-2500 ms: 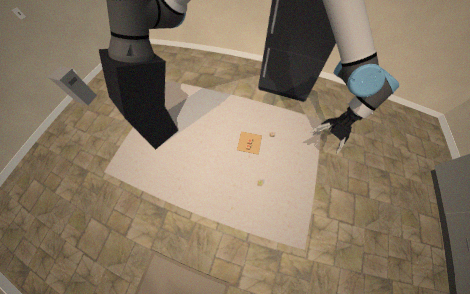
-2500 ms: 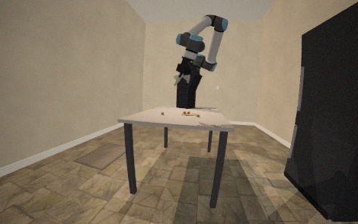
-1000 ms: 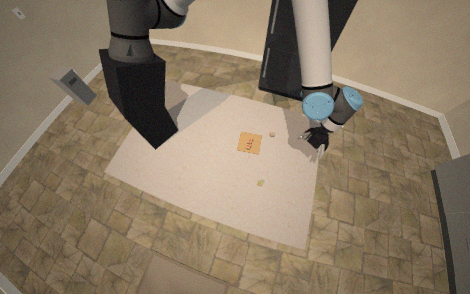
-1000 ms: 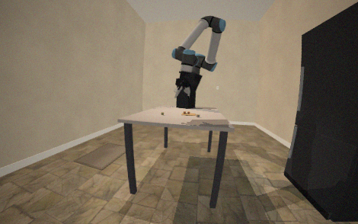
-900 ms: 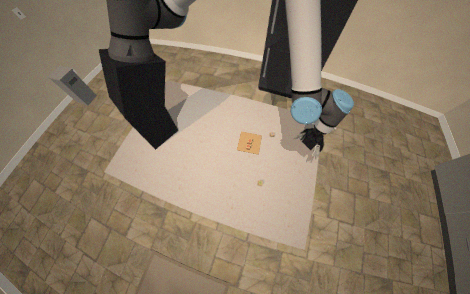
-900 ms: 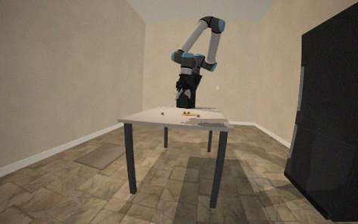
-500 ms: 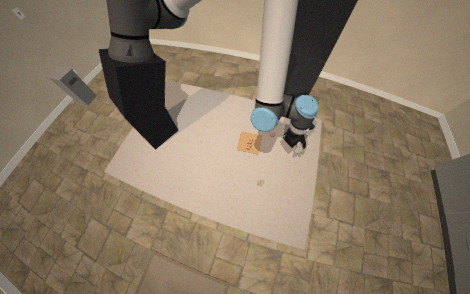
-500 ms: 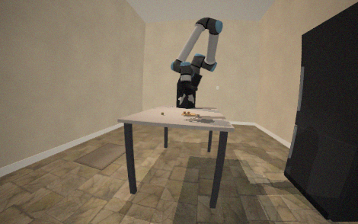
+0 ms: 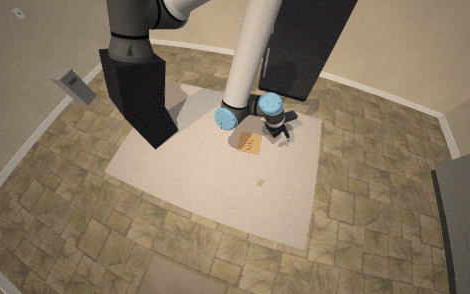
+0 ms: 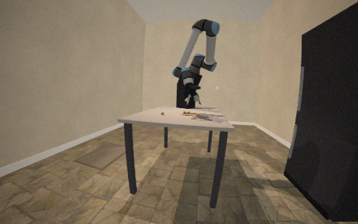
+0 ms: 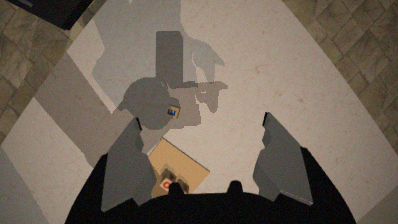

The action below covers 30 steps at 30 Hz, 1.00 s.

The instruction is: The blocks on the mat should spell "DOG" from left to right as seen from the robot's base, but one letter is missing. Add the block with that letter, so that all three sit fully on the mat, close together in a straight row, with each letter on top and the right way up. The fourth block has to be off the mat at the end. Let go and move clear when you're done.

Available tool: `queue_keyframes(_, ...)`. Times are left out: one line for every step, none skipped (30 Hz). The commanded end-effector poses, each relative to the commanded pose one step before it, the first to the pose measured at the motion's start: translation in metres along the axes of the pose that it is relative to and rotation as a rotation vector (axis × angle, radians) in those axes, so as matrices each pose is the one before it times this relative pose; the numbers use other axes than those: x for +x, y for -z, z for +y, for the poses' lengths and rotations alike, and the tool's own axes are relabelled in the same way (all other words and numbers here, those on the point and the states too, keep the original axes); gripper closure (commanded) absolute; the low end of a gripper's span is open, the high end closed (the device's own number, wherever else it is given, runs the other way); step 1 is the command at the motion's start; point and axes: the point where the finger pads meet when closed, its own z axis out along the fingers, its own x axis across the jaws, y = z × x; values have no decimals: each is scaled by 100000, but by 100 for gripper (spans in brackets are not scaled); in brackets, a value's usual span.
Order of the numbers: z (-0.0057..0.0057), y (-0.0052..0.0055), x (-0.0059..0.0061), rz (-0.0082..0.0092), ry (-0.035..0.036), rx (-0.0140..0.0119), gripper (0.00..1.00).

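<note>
A small orange mat (image 9: 252, 144) lies on the white table top and carries two blocks with red letters (image 11: 170, 183), partly hidden by the gripper body in the wrist view. I cannot read their letters. A loose block with a blue letter (image 11: 172, 112) lies off the mat, in the arm's shadow. Another loose yellowish block (image 9: 260, 183) lies apart, nearer the table's front. My gripper (image 9: 279, 131) hangs above the table just right of the mat, open and empty. In the wrist view the gripper (image 11: 200, 120) frames the blue-letter block, left of centre.
The table (image 10: 176, 118) stands on dark legs in a tiled room. The robot's dark base column (image 9: 136, 95) stands at the table's back left. A black cabinet (image 9: 304, 45) stands behind the table, and a grey unit (image 9: 469, 225) to the right.
</note>
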Motion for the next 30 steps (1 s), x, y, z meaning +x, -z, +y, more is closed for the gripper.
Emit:
queue_keyframes(33, 987, -2791, -242, -1649, 6994, 0)
queue_keyframes(-19, 205, -528, -236, -251, 1082, 0)
queue_keyframes(-21, 185, -470, -216, -216, 949, 0)
queue_keyframes(-22, 164, -410, -193, -184, 820, 0)
queue_keyframes(-21, 142, -352, -169, -153, 695, 0)
queue_keyframes(-20, 120, -294, -143, -126, 576, 0)
queue_keyframes(-17, 98, -239, -118, -100, 464, 0)
queue_keyframes(-14, 77, -187, -93, -77, 361, 0)
queue_keyframes(0, 0, 0, 0, 0, 0, 0)
queue_keyframes(0, 0, 0, 0, 0, 0, 0)
queue_keyframes(-11, 58, -139, -70, -57, 268, 0)
queue_keyframes(-8, 40, -97, -49, -39, 186, 0)
queue_keyframes(-5, 25, -61, -31, -25, 116, 0)
queue_keyframes(-3, 13, -32, -16, -13, 62, 0)
queue_keyframes(-1, 5, -12, -6, -5, 23, 0)
queue_keyframes(0, 1, -2, -1, -1, 3, 0)
queue_keyframes(0, 0, 0, 0, 0, 0, 0)
queue_keyframes(0, 0, 0, 0, 0, 0, 0)
queue_keyframes(0, 0, 0, 0, 0, 0, 0)
queue_keyframes(0, 0, 0, 0, 0, 0, 0)
queue_keyframes(0, 0, 0, 0, 0, 0, 0)
queue_keyframes(0, 0, 0, 0, 0, 0, 0)
queue_keyframes(0, 0, 0, 0, 0, 0, 0)
queue_keyframes(0, 0, 0, 0, 0, 0, 0)
queue_keyframes(0, 0, 0, 0, 0, 0, 0)
queue_keyframes(0, 0, 0, 0, 0, 0, 0)
queue_keyframes(0, 0, 0, 0, 0, 0, 0)
queue_keyframes(0, 0, 0, 0, 0, 0, 0)
queue_keyframes(0, 0, 0, 0, 0, 0, 0)
queue_keyframes(0, 0, 0, 0, 0, 0, 0)
